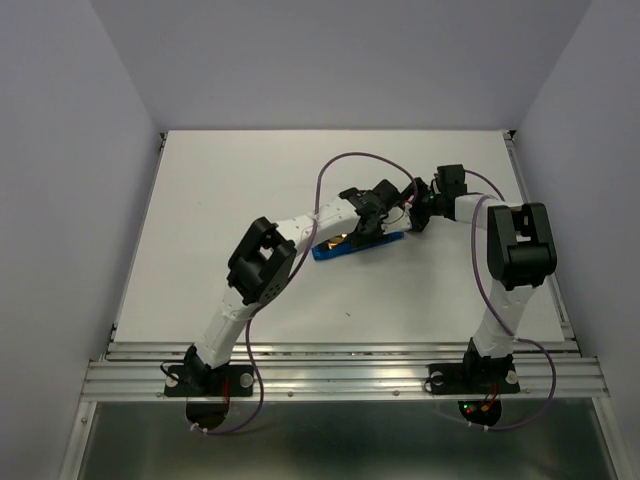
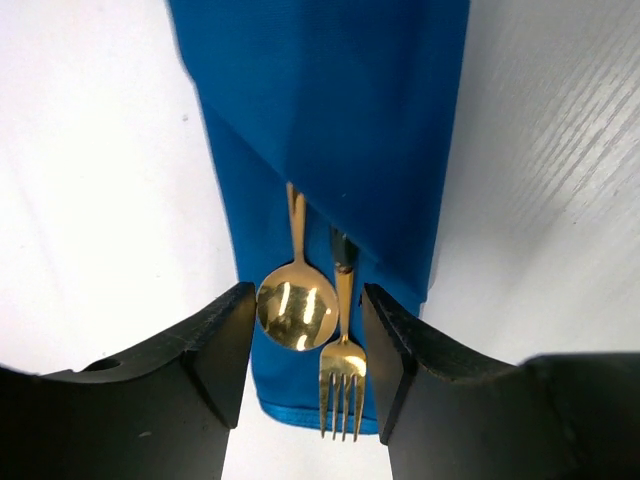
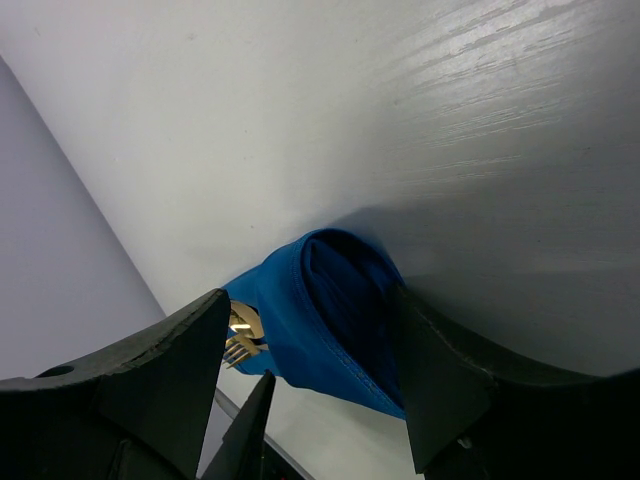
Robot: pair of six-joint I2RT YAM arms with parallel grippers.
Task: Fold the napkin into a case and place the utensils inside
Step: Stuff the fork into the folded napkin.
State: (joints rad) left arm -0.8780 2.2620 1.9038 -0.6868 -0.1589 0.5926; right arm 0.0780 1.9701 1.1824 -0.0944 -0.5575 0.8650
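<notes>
Blue cloth case (image 2: 330, 120), folded to a narrow flat pouch, lies on the white table (image 2: 80, 180). In the L wrist view it runs from top ctr down to btm ctr of frame. In the top view I see it as a short blue strip just right of frame ctr, tilted w/ its right end higher, betw. the two wrists.

Spoon (image 2: 297, 305) and fork (image 2: 343, 375) sit side by side at the lower end of the case in the L wrist view, heads out, handles tucked under a diagonal flap of cloth. The spoon bowl is at left, gold, face up. The fork is at right, its tines reaching nearly to the btm hem. Only a short bit of the fork's dark handle shows. Both heads rest on blue cloth, not on bare table.

Left gripper (image 2: 305, 350): jaws wide, one black jaw each side of the two heads, gripping nothing. I cannot tell whether they touch the cloth edges.

Right gripper (image 3: 310, 370): jaws wide as well. In the R wrist view, lower ctr, the other end of the case shows betw. them as a rounded fold, w/ gold tines glinting beyond it at left. The cloth does not look squeezed; whether the jaws brush it I cannot tell. In the top view this gripper sits just beside the case's upper right end.
</notes>
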